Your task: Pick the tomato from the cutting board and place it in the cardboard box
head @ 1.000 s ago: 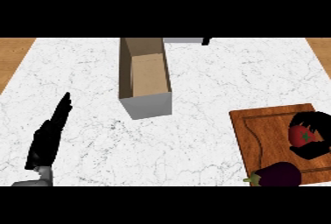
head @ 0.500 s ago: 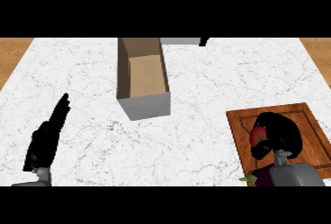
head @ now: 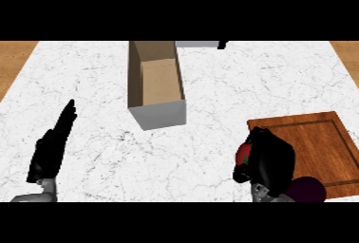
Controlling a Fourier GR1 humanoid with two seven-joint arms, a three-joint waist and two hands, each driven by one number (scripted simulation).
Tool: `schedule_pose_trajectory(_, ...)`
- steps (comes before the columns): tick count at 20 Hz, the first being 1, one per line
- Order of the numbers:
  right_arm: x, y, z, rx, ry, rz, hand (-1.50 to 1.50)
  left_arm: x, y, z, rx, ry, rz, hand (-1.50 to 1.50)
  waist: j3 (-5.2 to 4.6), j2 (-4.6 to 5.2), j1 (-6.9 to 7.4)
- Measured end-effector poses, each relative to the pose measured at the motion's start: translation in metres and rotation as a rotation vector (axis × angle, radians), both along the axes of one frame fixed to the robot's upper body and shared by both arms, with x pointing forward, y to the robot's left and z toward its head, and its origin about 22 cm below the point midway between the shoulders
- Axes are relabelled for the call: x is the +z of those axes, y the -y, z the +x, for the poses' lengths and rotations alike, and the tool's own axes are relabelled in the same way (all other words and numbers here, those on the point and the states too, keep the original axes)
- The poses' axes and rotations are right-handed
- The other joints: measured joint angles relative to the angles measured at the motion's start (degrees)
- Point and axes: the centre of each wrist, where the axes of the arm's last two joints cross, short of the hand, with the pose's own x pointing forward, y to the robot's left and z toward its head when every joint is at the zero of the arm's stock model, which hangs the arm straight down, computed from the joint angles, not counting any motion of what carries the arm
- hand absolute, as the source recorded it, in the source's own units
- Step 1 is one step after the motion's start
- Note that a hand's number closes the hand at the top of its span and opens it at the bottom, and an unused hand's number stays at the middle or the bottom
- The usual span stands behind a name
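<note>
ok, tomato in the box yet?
Out. The cardboard box shows bare walls inside; the tomato is at the cutting board's left edge, right hand curled round it.

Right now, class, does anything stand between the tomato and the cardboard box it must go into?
Nothing visible does. The right robot hand curls round the tomato at the left edge of the cutting board, and only bare counter lies between it and the cardboard box, which is open at the top.
</note>
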Motion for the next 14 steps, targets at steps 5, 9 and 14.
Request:
schedule_pose_trajectory(5, 0.044, -0.026, -0.016, 0.114, 0.192, 0.081, 1.50, -0.001, 0.000, -0.004, -0.006, -0.004, -0.003, 0.00, 0.07, 0.03, 0.45)
schedule_pose_trajectory(9, 0.077, -0.042, -0.020, 0.219, 0.353, 0.165, 1.50, 0.002, 0.001, -0.005, -0.014, -0.001, -0.003, 0.00, 0.09, 0.10, 0.87)
schedule_pose_trajectory(14, 0.107, -0.064, -0.007, 0.330, 0.466, 0.230, 1.50, 0.000, 0.010, 0.000, -0.025, 0.002, -0.004, 0.00, 0.09, 0.26, 1.11)
